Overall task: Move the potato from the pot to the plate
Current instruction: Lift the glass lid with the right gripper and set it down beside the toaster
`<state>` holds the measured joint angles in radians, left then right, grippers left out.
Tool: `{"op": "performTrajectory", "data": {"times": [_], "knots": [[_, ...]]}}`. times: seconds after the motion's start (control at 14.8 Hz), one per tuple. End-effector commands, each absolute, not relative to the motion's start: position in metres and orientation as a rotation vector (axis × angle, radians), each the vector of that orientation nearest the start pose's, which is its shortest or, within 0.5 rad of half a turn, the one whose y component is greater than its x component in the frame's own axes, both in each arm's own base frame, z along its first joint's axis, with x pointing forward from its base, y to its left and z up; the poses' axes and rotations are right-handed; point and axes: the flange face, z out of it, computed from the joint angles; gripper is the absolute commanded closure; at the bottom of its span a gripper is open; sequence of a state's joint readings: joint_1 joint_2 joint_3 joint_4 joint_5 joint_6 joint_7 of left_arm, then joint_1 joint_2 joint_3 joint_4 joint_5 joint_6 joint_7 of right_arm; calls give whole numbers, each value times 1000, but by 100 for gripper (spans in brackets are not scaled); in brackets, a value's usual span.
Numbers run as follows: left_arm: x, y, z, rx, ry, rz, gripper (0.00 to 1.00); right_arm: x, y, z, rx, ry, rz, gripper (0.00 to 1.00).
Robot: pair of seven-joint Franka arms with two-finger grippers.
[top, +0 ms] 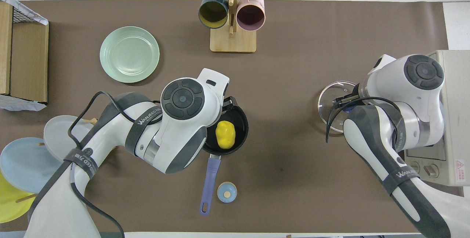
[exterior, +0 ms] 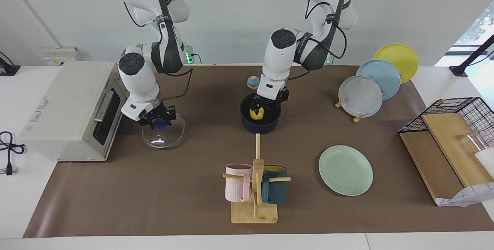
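The yellow potato [exterior: 257,113] lies inside the dark navy pot [exterior: 259,125] in the middle of the table; it also shows in the overhead view [top: 224,135]. The pot's blue handle [top: 209,184] points toward the robots. My left gripper [exterior: 263,108] is above the pot, over the potato. The mint-green plate [exterior: 345,170] lies bare, farther from the robots than the pot and toward the left arm's end. My right gripper [exterior: 159,122] holds the blue knob of a glass lid [exterior: 163,134] just above the table.
A mug tree [exterior: 254,188] with a pink and a dark teal mug stands farther from the robots than the pot. A small blue-rimmed disc [exterior: 252,82] lies near the pot handle. A toaster oven [exterior: 73,109], a rack of grey, blue and yellow plates [exterior: 361,96] and a wire basket [exterior: 459,120] line the ends.
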<state>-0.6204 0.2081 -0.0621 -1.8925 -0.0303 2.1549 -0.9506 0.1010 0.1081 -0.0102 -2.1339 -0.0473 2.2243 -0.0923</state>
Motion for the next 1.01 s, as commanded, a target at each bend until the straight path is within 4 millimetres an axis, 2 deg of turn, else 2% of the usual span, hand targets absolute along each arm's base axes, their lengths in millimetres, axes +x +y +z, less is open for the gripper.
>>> {"op": "performTrajectory", "data": {"times": [0.0,0.27,0.47,0.54,0.68,0.74,0.88,0.95], "knots": [[475,-390,389,-3169,-470,-2,0,537,40,355,-3152,-345,-35,100],[459,-404,369,-3149,-406,41,0,530,34,348,-3152,-349,-40,100],[451,-404,358,-3134,-388,63,0,525,31,345,-3153,-335,-28,100],[449,-402,354,-3128,-387,71,0,527,31,347,-3153,-335,-45,86],[445,-403,349,-3128,-384,73,0,530,34,350,-3152,-339,-55,8],[445,-402,347,-3128,-386,70,0,536,34,357,-3153,-339,-67,0],[444,-402,346,-3126,-393,72,0,548,30,374,-3156,-326,-47,0],[443,-402,343,-3122,-395,76,0,555,32,389,-3157,-326,-28,0]]}}
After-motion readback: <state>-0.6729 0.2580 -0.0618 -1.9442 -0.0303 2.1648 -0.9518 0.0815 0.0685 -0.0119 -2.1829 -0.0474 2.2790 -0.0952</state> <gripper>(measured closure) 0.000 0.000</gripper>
